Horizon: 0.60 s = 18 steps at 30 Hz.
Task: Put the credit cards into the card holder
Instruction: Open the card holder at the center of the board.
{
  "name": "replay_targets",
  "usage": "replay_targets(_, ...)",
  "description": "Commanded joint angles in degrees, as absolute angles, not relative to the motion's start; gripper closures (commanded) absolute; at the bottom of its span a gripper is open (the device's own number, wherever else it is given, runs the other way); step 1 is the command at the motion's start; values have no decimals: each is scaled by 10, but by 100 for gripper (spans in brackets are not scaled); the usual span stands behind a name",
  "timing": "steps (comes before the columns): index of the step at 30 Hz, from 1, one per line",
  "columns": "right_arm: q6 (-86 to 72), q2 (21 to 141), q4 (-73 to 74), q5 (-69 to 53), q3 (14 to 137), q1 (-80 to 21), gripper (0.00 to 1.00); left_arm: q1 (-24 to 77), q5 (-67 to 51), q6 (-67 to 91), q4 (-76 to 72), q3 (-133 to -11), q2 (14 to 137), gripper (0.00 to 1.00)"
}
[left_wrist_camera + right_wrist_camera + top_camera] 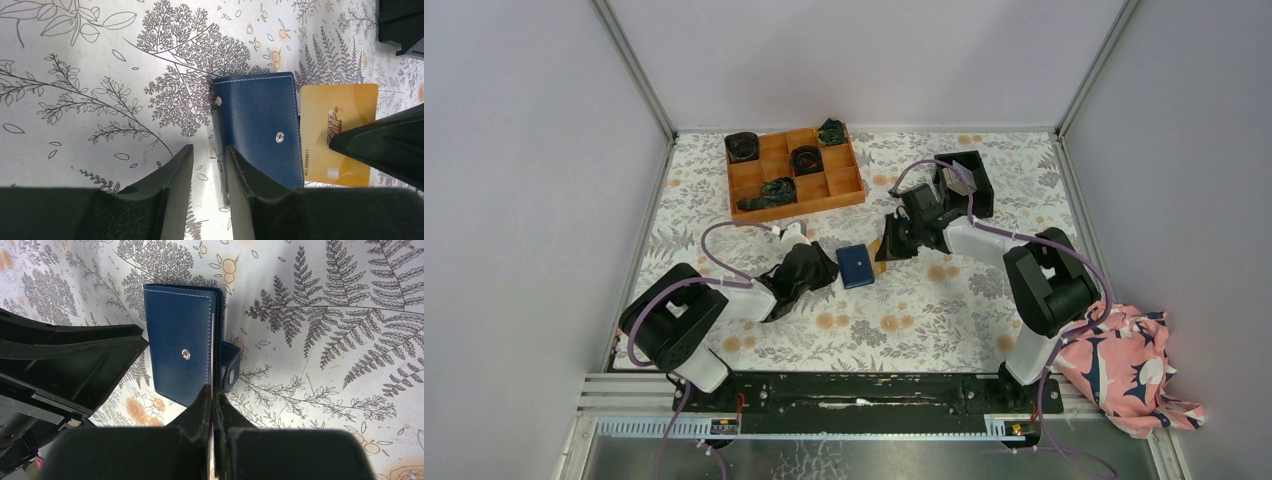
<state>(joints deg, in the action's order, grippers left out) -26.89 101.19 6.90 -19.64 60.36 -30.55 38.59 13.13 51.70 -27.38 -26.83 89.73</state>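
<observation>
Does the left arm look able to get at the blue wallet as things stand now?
Probably yes. The left gripper sits right at the wallet, jaws partly open, with nothing in between. The right gripper, shut on the yellow card, works from the wallet's opposite side.

Credit card: beside card holder, the middle of one edge behind right pincer; seen only edge-on from the right wrist
</observation>
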Motion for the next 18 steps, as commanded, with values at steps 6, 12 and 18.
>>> replay_targets(6, -283, 994, 27, -232, 583, -293, 100, 392, 145, 503, -270, -279, 917, 63)
replay_targets(12, -298, 998, -1, -253, 567, -285, 100, 393, 145, 502, -269, -278, 921, 63)
replay_targets(18, -320, 996, -33, -272, 547, -277, 100, 392, 146, 503, -270, -274, 923, 63)
